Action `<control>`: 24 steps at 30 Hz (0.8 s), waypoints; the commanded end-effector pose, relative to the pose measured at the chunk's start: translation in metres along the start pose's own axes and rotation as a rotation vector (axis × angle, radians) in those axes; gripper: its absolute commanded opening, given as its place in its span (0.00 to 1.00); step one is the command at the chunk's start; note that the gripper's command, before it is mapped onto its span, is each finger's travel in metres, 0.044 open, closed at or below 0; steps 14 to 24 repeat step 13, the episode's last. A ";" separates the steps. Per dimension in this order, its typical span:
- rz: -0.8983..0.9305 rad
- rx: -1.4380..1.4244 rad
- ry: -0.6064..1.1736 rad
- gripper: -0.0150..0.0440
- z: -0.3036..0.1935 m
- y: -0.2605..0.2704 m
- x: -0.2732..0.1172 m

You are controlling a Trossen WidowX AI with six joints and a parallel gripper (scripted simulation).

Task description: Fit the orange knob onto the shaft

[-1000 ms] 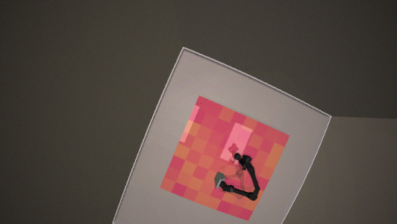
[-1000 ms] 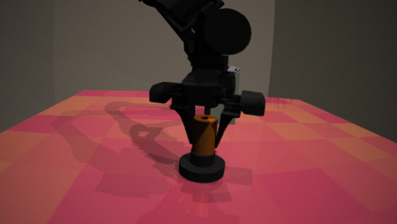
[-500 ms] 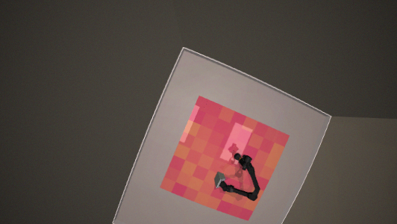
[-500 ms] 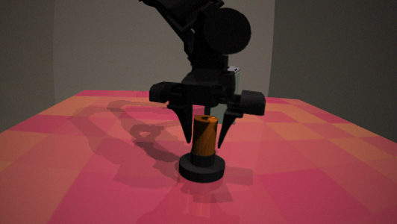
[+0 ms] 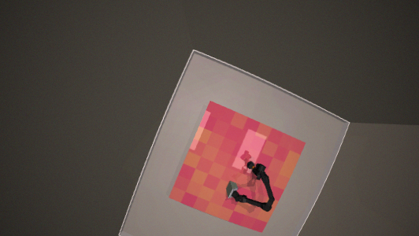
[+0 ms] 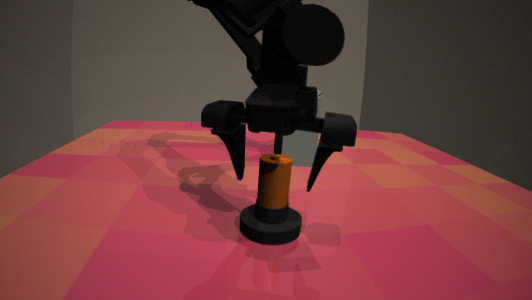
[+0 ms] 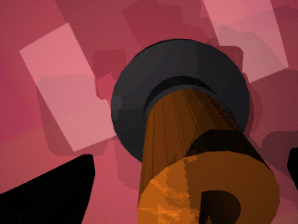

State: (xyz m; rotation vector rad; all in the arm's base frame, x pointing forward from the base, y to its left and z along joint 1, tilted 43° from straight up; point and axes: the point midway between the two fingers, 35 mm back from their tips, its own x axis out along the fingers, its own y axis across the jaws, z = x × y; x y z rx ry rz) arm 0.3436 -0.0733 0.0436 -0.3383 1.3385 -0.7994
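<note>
knob: the orange knob (image 5: 253, 167) (image 6: 274, 182) (image 7: 172, 132) stood upright on the round pedestal (image 6: 270, 231) (image 7: 132, 80), its lower end at the dark raised collar (image 6: 271, 213); i judged it fully seated.
hand: my hand (image 5: 251, 165) (image 6: 274, 185) (image 7: 194, 163) was wide open, a finger on either side, both apart from the knob, gripping nothing.
worktop: the pedestal stood in from the edges of the worktop (image 5: 220, 157) (image 6: 175, 260) (image 7: 15, 100), nearer its right edge than its left in the top view.
release: i judged this the letting-go step, best done by holding the fingers wide and lifting straight up.
risk: a sideways drift could have brushed the knob and tilted it.
</note>
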 end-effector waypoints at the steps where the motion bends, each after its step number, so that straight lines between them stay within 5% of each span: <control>1: 0.018 0.009 -0.026 1.00 0.005 0.004 -0.056; 4: 0.016 0.009 -0.027 1.00 0.002 0.001 -0.084; 24: 0.016 0.009 -0.027 1.00 0.002 0.006 -0.084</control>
